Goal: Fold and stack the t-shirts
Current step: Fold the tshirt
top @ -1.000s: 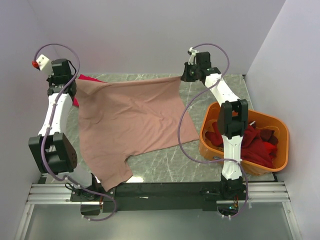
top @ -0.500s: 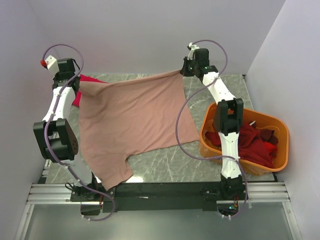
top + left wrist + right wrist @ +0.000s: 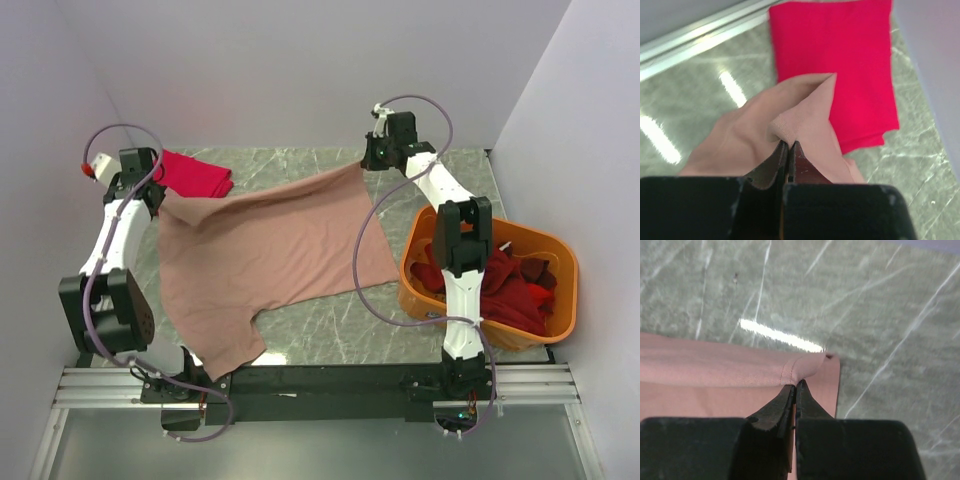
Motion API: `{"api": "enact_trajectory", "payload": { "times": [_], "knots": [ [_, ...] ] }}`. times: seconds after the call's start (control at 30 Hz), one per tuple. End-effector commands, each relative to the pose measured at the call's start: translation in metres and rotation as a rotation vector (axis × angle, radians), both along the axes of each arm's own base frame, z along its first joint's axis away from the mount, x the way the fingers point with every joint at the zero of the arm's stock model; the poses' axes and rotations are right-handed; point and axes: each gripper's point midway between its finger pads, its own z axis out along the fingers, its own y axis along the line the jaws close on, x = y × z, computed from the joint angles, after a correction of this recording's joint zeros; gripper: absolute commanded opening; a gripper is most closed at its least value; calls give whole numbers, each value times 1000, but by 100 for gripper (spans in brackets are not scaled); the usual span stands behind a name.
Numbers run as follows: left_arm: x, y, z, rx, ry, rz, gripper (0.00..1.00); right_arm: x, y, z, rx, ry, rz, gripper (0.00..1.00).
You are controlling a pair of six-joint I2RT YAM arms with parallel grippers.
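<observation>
Dusty-pink shirt [image 3: 270, 250] stretched between fingers [image 3: 772, 415], rest sagging to table [image 3: 330, 330] below. Left gripper [image 3: 789, 146], right gripper [image 3: 795, 387] each clamped on corner hem. Your likely risk: shallow bite slips under tension; loose corner snags crimson shirt [image 3: 840, 65] just beyond left fingers.

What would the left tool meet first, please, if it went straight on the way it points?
Probably the folded crimson-pink shirt just ahead of the left tool, past the dusty-pink shirt it grips; depth is unclear.

Our left arm [image 3: 113, 232] and right arm [image 3: 436, 181] are white links with black joints, each trailing a purple cable [image 3: 354, 275]; left gripper [image 3: 788, 145] and right gripper [image 3: 795, 386] are black.
</observation>
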Motion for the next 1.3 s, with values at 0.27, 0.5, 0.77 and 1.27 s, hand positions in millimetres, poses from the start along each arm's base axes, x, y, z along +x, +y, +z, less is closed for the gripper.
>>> {"api": "enact_trajectory", "payload": {
  "times": [0.27,0.5,0.77,1.27],
  "knots": [
    [-91,-20,-14,-132,43,196,1,-15,-10,52,-46,-75,-19,0],
    [-114,-39,-31,-206,28,182,1,-17,-9,45,-52,-51,-1,0],
    [-141,-61,-83,-250,140,108,1,-24,-13,22,-82,-8,3,0],
    [-195,-92,-93,-302,206,5,68,-66,-29,-4,-152,81,9,59]
  ]
}}
